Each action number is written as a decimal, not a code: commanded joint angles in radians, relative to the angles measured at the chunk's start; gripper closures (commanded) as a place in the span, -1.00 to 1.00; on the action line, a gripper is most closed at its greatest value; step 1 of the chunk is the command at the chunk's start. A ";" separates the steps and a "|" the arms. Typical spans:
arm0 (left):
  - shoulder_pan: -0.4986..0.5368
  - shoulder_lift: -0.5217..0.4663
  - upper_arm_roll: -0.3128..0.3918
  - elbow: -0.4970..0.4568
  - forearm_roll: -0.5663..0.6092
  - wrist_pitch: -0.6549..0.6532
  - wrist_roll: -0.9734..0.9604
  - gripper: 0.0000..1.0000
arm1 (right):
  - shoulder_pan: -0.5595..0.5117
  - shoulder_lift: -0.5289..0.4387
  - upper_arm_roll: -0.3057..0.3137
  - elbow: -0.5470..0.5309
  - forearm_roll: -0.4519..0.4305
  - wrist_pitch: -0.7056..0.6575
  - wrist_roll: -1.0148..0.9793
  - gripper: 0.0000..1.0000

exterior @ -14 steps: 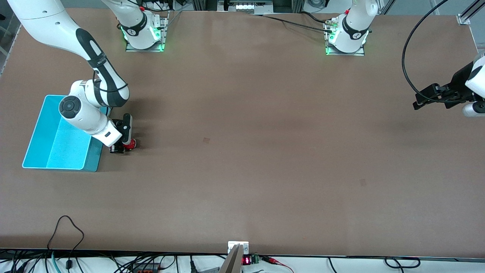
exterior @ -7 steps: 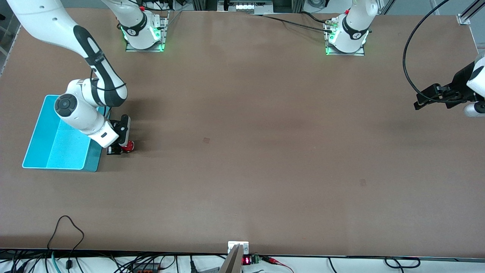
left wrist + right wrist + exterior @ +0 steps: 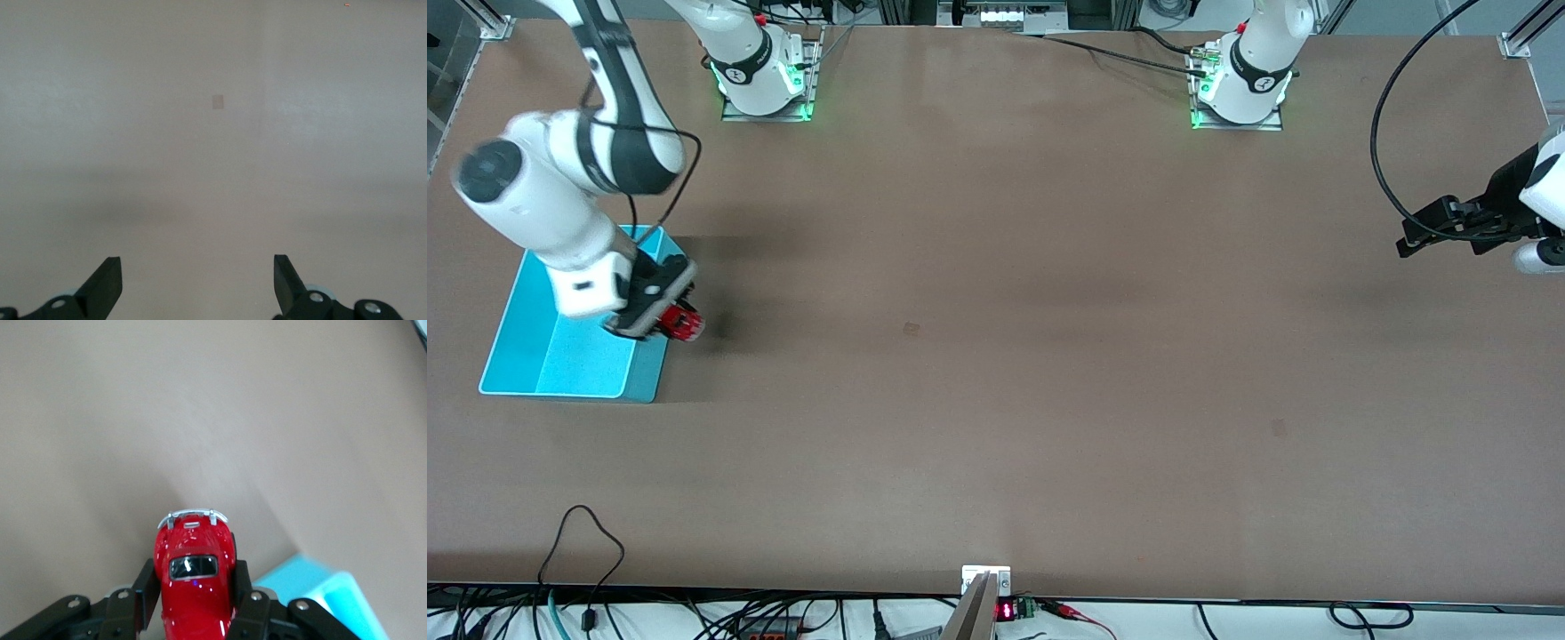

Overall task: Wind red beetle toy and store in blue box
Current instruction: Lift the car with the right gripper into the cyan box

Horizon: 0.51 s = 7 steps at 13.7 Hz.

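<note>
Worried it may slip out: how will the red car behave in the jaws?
The car has a glossy, rounded body, so it could slip; the right gripper pinches its sides only. It looks rigid and light. Released on the table, its wheels would probably roll it.

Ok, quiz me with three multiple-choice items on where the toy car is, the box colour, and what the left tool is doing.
1. Where is the toy car?
A. Inside the box
B. Held in the right tool above the box's edge
C. On the table at the left arm's end

2. What colour is the box?
A. Light blue
B. Green
C. Red

3. What state is the left tool in?
A. Shut on the car
B. Shut on nothing
C. Open, holding nothing

Answers:
1 B: the right wrist view shows the fingers clamping its sides, with a box corner just below.
2 A: the front view shows it cyan.
3 C: its fingers stand apart over bare table.
</note>
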 commanded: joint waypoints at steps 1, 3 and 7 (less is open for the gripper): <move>0.005 -0.007 0.000 0.007 -0.011 -0.009 0.007 -1.00 | -0.030 -0.036 -0.104 -0.009 0.017 -0.054 0.174 1.00; 0.005 -0.005 0.000 0.007 -0.011 -0.009 0.007 -1.00 | -0.031 -0.027 -0.193 -0.011 0.061 -0.093 0.252 1.00; 0.005 -0.005 0.003 0.007 -0.011 -0.009 0.007 -1.00 | -0.040 0.056 -0.276 -0.008 0.081 -0.123 0.397 1.00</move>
